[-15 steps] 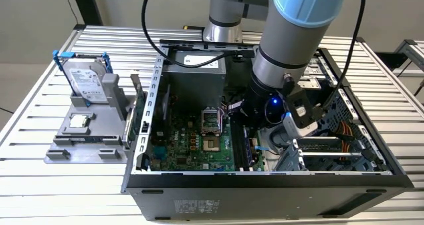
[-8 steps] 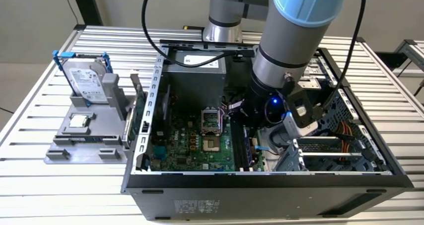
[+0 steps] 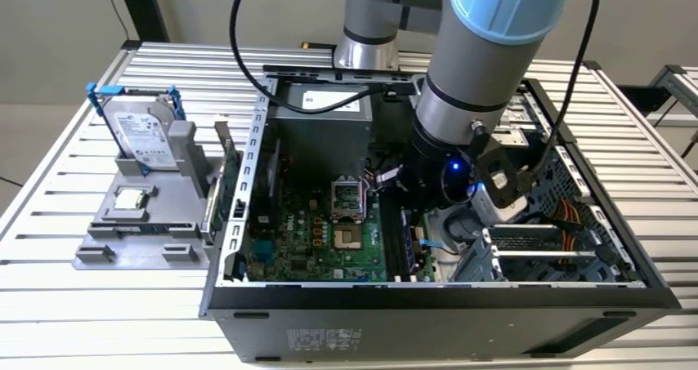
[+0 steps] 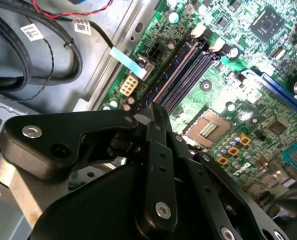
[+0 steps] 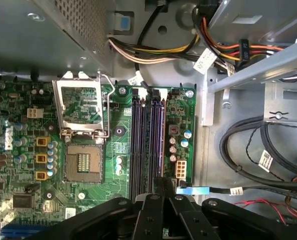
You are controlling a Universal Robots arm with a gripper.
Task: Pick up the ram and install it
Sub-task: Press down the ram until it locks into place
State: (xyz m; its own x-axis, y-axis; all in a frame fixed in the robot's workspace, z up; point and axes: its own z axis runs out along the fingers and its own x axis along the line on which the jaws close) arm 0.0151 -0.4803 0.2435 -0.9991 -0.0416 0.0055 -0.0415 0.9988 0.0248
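Reaching with the grey and light-blue robot arm [image 3: 480, 84] down into the open black metal computer case [image 3: 436, 309], standing on the slatted silver tabletop [image 3: 65, 141]. Holding the black gripper [image 4: 153, 111] [image 5: 161, 186] low above one end of the 4 long dark memory slots [image 4: 186, 67] [image 5: 147, 140] on the green motherboard [image 4: 248, 95] [image 5: 118, 150], as showing in both wrist views. Not managing to tell whether the fingers [image 4: 156, 150] are spread, pressed together or pinching something. Hovering near the open square silver processor socket [image 5: 83, 165], with a bundle of coloured cables [image 5: 158, 52] lying beyond the other end of the slots.

Noticing, in the exterior view, a narrow dark blue-green strip, seeming to be the ram [image 3: 147, 225] but not being sure of it. Lying along the camera-side part of the grey plastic holder [image 3: 93, 256], at the exterior view's left of the case, well apart from the arm. Standing upright on the same holder, a silver boxy hard drive in a blue frame [image 3: 142, 133]. Lying between that drive and the strip, a small square silver processor chip [image 3: 131, 197].
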